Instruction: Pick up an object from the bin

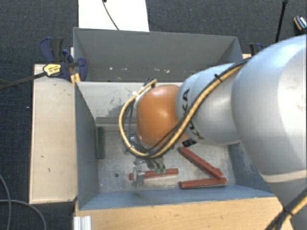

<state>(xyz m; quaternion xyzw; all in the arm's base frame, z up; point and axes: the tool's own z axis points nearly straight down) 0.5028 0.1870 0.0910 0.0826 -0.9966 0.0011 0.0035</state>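
The gripper (140, 175) sits low on the floor of the bin (87, 143), at the left end of a short red-brown bar (165, 172) near the front wall. I cannot tell whether it is open or clamped. This looks like the grasp step, and the next move calls for a sure hold on that bar and a straight lift clear of the slanted red-brown bar (201, 163) just to its right.

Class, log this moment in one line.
gripper: low at left end of red-brown stick | right of it: slanted stick, flat stick | left wall: dark green bar
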